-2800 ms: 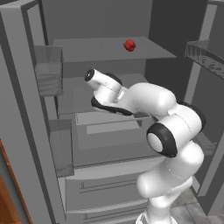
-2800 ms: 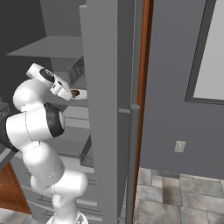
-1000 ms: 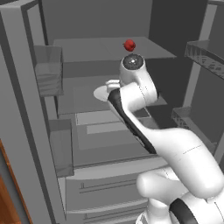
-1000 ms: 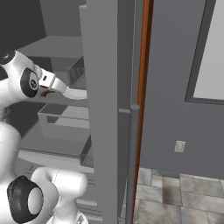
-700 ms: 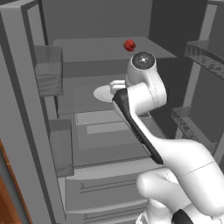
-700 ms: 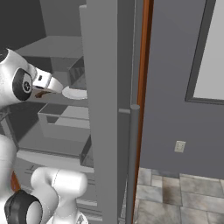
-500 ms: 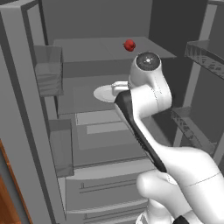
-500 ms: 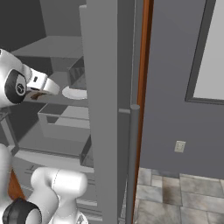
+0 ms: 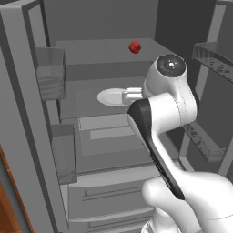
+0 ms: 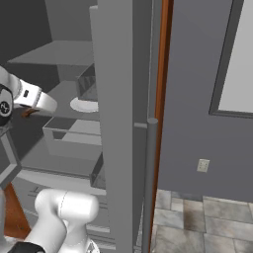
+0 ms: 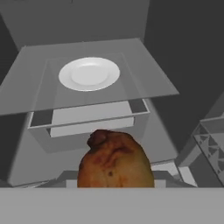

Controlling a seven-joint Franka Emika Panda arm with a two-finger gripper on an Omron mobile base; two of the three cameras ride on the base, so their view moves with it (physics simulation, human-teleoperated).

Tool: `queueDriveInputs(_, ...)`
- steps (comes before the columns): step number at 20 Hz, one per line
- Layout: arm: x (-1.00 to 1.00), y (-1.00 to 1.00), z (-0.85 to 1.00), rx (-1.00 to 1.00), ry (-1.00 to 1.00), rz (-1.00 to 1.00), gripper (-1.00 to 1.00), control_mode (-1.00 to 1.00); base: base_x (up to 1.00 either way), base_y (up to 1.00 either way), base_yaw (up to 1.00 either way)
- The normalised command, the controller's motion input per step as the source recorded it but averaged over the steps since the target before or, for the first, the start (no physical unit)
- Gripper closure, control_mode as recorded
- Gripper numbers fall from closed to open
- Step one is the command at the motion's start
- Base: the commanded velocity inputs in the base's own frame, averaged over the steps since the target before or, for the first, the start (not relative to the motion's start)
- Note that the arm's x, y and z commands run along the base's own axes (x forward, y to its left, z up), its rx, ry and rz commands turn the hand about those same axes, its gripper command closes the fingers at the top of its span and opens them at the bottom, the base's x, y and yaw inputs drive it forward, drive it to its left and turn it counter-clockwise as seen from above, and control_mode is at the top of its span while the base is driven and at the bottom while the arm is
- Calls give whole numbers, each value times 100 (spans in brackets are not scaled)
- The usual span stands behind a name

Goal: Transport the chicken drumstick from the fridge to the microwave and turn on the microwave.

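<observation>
The white arm rises from the lower right of the left base view, its forearm climbing steeply to a bent wrist level with the middle shelf of the open fridge [image 9: 27,113], with the hand pointing in toward the shelves. From there the hand itself is mostly hidden behind the wrist, so the fingers cannot be made out; just past it, a white plate [image 9: 111,97] lies flat on the middle shelf, and a small red round item [image 9: 134,47] sits near the back of the shelf above. The right base view looks from the other side, where the fridge's door edge fills the centre; the wrist shows at the far left, and a sliver of golden-brown, the chicken drumstick [image 10: 28,112], pokes out just under it, short of the plate [image 10: 84,105] on the shelf beyond. The hand view gives what neither base camera does: the chicken drumstick [image 11: 114,161] sits close up at the bottom centre, thick end toward the camera, with the gripper [image 11: 114,186] clamped on it; the fingertips themselves show on either side of the meat. Beyond the drumstick in that view, the plate [image 11: 89,73] lies bare on the translucent shelf, well apart from the drumstick, with a drawer front below it.
</observation>
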Motion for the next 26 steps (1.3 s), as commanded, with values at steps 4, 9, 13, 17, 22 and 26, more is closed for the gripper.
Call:
queueDriveInputs(4,-60,-5,19,7,0,8,100,-100,0,0,0)
queueDriveInputs(9,-63,-10,14,9,0,12,100,-100,0,0,0)
queueDriveInputs(13,-54,-4,13,5,0,10,100,-100,0,0,0)
queueDriveInputs(17,-47,-4,13,3,0,8,100,-100,0,0,0)
queueDriveInputs(22,-33,0,8,0,0,1,100,-100,0,0,0)
queueDriveInputs(26,-20,0,1,0,1,1,100,-100,0,0,0)
